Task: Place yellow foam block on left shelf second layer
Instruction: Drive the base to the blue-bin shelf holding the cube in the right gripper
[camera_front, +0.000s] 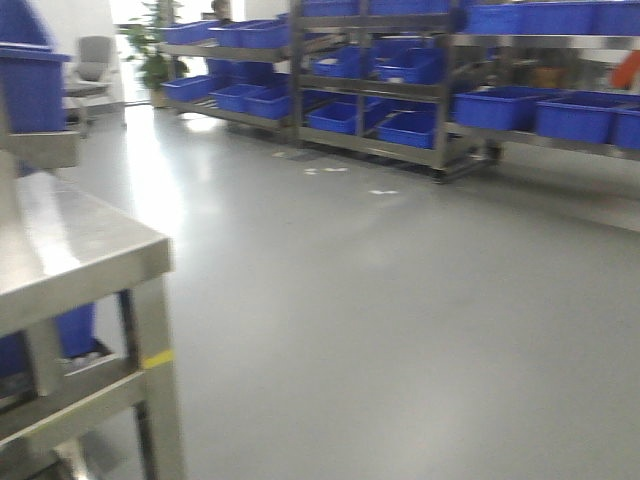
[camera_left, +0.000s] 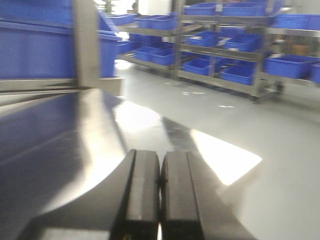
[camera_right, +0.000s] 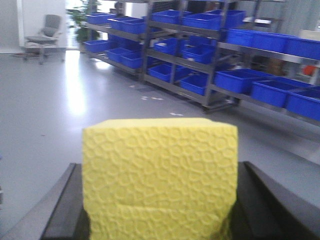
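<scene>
The yellow foam block (camera_right: 160, 175) is clamped in my right fingers (camera_right: 62, 210). It fills the lower centre of the right wrist view, with a dark finger showing at each bottom corner, pressed against its left and right faces. It is close to a cube, so no long axis matters here. Its textured front face looks back at the wrist camera, away from the racks (camera_right: 200, 45) at the top of the frame.

My left fingers (camera_left: 142, 195) are pressed together with nothing between them, low in the centre of the left wrist view above a shiny steel table (camera_left: 60, 150).

What counts is the sideways offset. In the front view the steel shelf unit (camera_front: 80, 250) sits at the left edge with a blue bin (camera_front: 30, 85) in the upper left corner (a lower tier shows beneath the top). I take this to be the target, so the block must travel leftwards from my right side. Which tier counts as the second, I cannot tell.
</scene>
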